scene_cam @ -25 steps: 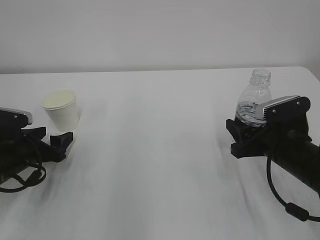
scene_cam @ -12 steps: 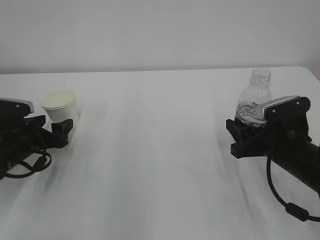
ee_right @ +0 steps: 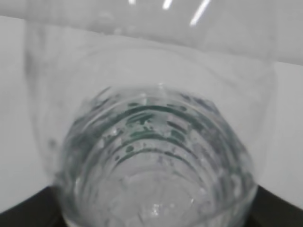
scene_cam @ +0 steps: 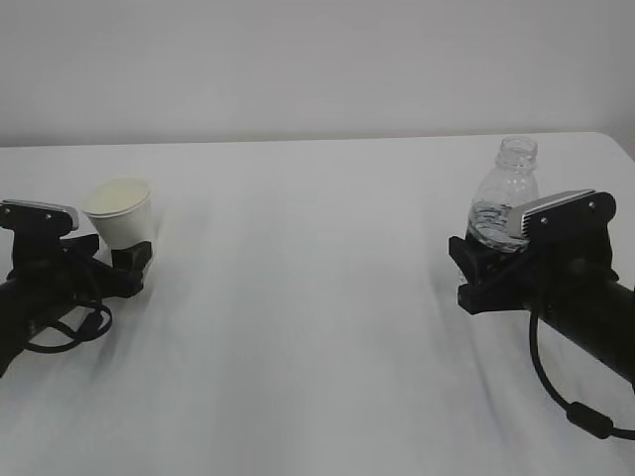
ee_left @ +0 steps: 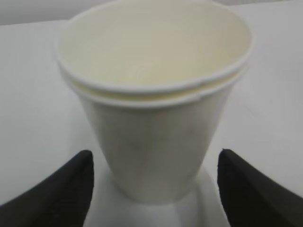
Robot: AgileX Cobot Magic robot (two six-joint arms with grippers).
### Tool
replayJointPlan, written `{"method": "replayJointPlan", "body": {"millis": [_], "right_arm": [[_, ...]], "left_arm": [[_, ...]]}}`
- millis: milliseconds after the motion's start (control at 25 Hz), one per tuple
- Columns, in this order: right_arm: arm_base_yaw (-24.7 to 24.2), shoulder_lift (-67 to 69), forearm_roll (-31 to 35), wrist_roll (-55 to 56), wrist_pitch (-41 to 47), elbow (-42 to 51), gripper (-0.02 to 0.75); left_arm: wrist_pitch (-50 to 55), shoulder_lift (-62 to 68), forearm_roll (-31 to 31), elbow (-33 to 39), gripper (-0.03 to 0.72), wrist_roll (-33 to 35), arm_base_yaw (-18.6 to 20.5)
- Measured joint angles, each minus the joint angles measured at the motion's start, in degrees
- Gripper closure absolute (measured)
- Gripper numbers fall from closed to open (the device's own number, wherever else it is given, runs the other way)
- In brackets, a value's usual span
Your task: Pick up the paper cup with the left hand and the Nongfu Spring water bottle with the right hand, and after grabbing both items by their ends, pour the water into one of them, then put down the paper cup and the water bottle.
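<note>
— Cup status?

— Paper cup (scene_cam: pixel 120 209) sits at nine o'clock on the table (scene_cam: pixel 317 297), light and easily crushed. I'd take it low, near the base. My left hand (scene_cam: pixel 124 261) stands open around it, jaws clear of both walls, and has crept forward since a second ago.

— Bottle?

— Nongfu Spring water bottle (scene_cam: pixel 504 198), three o'clock, slick ribbed plastic. My right hand (scene_cam: pixel 474 266) is clamped on its lower body, unmoved.

A white table (scene_cam: pixel 317 297) fills the lower part of the exterior view, smooth and matte, with soft grey shadows across it. Behind its far edge rises a plain pale grey wall (scene_cam: pixel 298 59), bare and evenly lit.
</note>
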Motion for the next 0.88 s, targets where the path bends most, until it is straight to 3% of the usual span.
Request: {"method": "replayJointPlan", "body": {"millis": [880], "right_arm": [[0.0,0.0,-0.4,0.0,0.0,0.0,0.281]], "left_arm": [[0.0,2.3,0.0,-7.1,0.101,0.0,0.0]]}}
